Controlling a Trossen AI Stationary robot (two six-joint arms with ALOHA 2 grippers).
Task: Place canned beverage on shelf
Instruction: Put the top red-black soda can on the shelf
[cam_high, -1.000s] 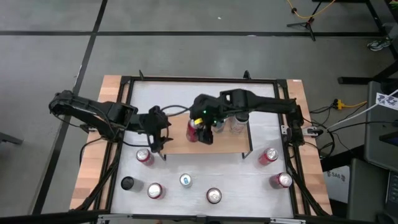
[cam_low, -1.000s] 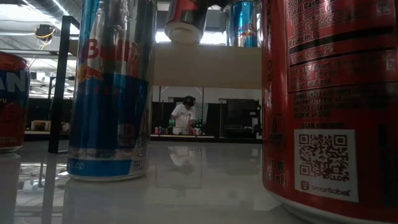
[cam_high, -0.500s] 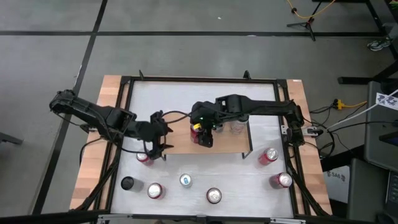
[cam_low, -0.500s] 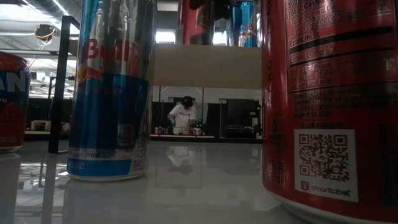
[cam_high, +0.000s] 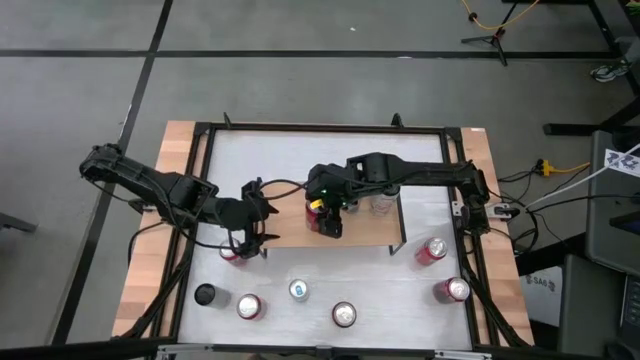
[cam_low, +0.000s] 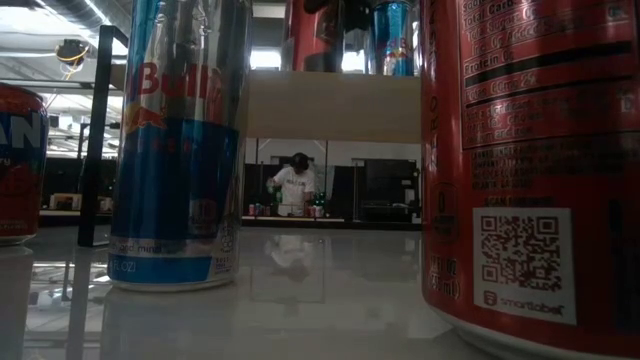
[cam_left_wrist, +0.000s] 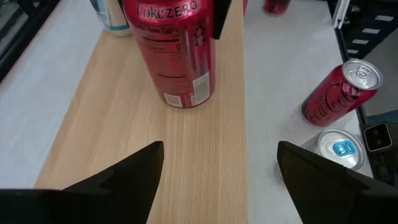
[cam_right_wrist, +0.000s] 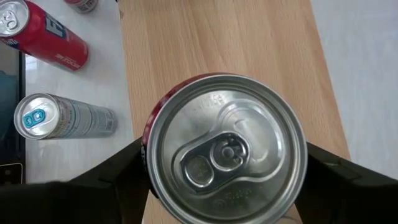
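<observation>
A red Coke Zero can (cam_left_wrist: 177, 53) stands upright on the light wooden top of the shelf (cam_high: 360, 235), near its left half, with my right gripper (cam_high: 328, 216) shut on it from above. In the right wrist view its silver lid (cam_right_wrist: 225, 149) fills the space between the fingers. My left gripper (cam_high: 251, 236) hovers open over the shelf's left end; in its own view (cam_left_wrist: 221, 171) nothing lies between its fingers. In the low view the red can (cam_low: 312, 35) rises from the shelf board beside a blue can (cam_low: 392, 35). My right gripper pinches the red can between its two fingers, one finger (cam_right_wrist: 118, 174) on each side of the can's upper wall (cam_right_wrist: 148, 134). The fingers come from above, slanting down. The can is upright with its base (cam_left_wrist: 183, 99) on the shelf's wooden top.
Two more cans (cam_high: 380, 203) stand on the shelf under the right arm. On the white tabletop before the shelf are several cans: red ones (cam_high: 232, 253) (cam_high: 432, 250) (cam_high: 452, 290), a slim blue-tabbed one (cam_high: 298, 290), a black one (cam_high: 205, 295).
My right gripper has come down with the red can, whose base hung tilted above the shelf board and now rests on it, upright. My left gripper has swung a little toward the table's near edge, staying open.
</observation>
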